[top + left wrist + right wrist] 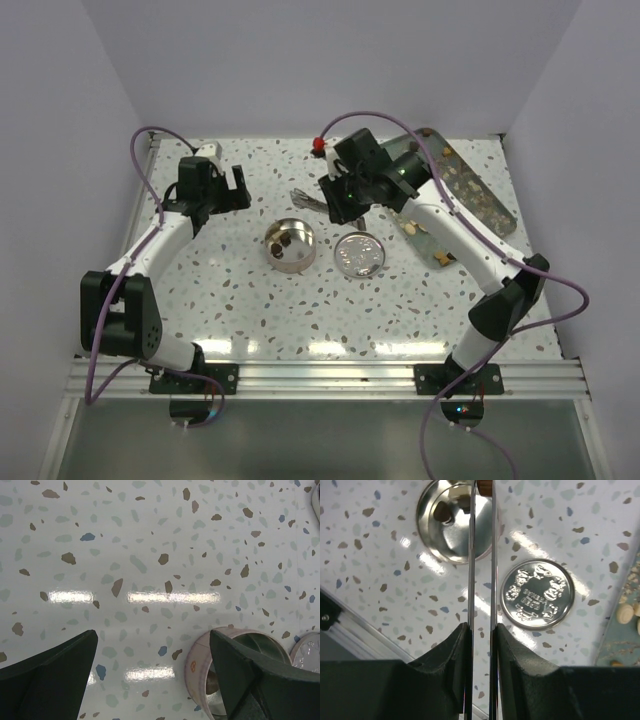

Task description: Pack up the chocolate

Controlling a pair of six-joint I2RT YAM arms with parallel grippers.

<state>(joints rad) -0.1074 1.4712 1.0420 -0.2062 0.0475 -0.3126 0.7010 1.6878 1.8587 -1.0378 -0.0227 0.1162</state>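
Right wrist view shows the right jaws closed narrowly on metal tongs (pixel 471 570), with a brown lump of chocolate (pixel 482 485) between the tong tips at the rim of the open tin (pixel 427 540). A few more lumps lie inside the tin, and its lid (pixel 537 595) rests flat on the counter (pixel 380 580) just right of it. More chocolate lies on the tray (pixel 503 218) at far right, while the left jaws hang wide open, holding nothing, left of the tin.
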